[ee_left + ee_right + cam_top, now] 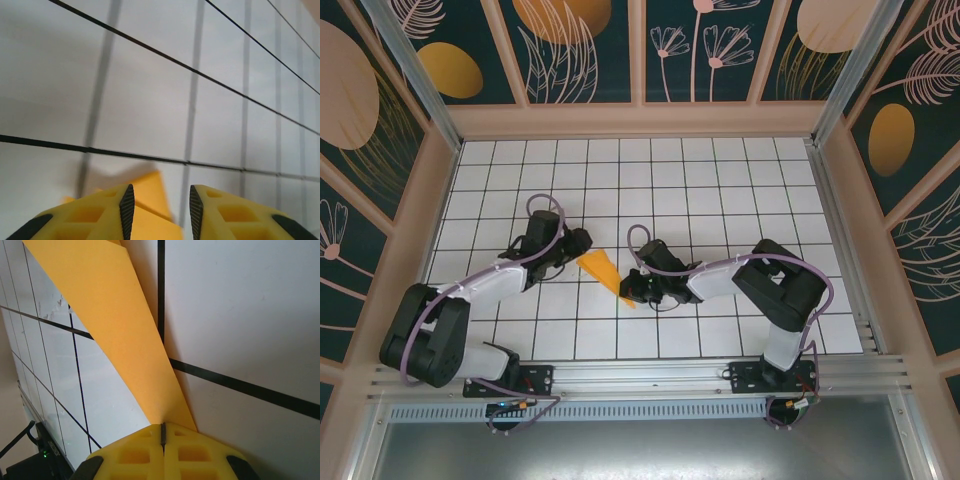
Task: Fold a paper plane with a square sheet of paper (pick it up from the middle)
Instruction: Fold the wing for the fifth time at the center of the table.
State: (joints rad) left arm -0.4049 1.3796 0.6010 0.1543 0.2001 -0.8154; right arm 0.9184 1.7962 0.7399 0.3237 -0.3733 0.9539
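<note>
Paper plane (601, 270): a slim orange-yellow wedge lying on the gridded table (720, 200) between your two arms, with its broad end toward the left arm and its point toward the right
Right gripper (162, 432): the jaws are pressed fully together and the paper's narrow end runs straight into them; you appear to have the tip pinched, and a shadow along its edge suggests that end sits a little off the tiles
Left gripper (161, 207): the jaws stand partway apart with nothing between them; the broad end of the paper lies just below and ahead of them, and you cannot tell whether it touches
Weight: expect almost none; the paper will follow any pull and may flutter or slide
Stiffness: probably floppy across the flat and somewhat firmer along the creases; folded layers may spring open once you let go
Surface: smooth paper on smooth tile, so a push will likely make it skate, and a flat edge will be hard to get under
Fragility: it tears and takes stray creases easily; a hard squeeze or a twist between your two arms would mark it
Where to hold: best judged at the folded spine near the middle of its length, where the layers stack up; a pinch at the tip alone gives you little say over the broad end
Writing: none can be read; the paper is blank, the wall panels (580, 50) carry leaves and ovals without lettering, and the dark unit (30, 465) with a green light (45, 454) at the table's edge is too small to make out
</note>
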